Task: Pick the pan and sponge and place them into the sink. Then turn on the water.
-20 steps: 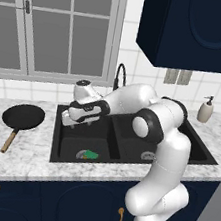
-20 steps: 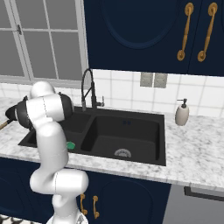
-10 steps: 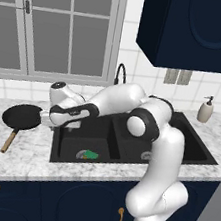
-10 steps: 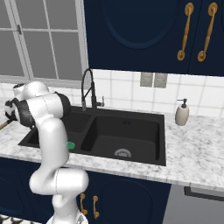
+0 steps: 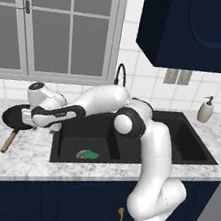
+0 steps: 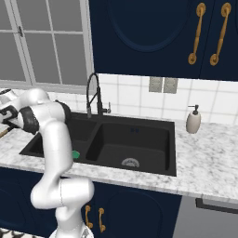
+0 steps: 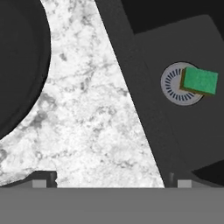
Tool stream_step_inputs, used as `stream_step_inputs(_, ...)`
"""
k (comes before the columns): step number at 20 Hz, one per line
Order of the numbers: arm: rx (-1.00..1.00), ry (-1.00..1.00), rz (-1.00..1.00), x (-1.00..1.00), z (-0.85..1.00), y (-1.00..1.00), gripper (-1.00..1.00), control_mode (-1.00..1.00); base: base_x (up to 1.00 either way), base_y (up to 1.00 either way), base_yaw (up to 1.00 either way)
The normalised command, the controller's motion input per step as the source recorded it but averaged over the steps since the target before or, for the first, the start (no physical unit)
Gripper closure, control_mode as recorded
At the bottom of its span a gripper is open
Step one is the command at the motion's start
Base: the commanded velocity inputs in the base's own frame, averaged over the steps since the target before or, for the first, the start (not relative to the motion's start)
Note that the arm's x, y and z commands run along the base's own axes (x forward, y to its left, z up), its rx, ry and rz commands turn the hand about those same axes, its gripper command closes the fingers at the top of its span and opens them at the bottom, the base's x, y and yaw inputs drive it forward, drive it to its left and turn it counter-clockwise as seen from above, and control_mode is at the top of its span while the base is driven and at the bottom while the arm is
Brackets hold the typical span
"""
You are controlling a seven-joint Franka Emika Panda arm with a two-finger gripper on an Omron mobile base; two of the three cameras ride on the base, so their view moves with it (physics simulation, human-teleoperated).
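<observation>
We have the sponge (image 5: 91,155) already down in the near left basin of the sink (image 5: 125,158), resting partly over the round drain (image 7: 180,84), so that part looks done. Our fingers (image 7: 109,180) stand wide apart with nothing between them, above the marble tabletop (image 7: 87,122) between the sink's left edge and the pan (image 5: 16,116). The pan sits on the tabletop just left of the sink, not yet grasped. Farther back, the faucet (image 6: 94,95) shows no water, so that step remains too
</observation>
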Motion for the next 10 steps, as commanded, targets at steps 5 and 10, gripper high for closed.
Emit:
stream_step_inputs(5,0.00,0.01,-0.01,0.28,0.00,0.38,-1.00,-1.00,0.00,0.00,0.00)
stream_step_inputs(10,0.01,0.00,0.00,0.05,0.00,0.19,-1.00,-1.00,0.00,0.00,0.00)
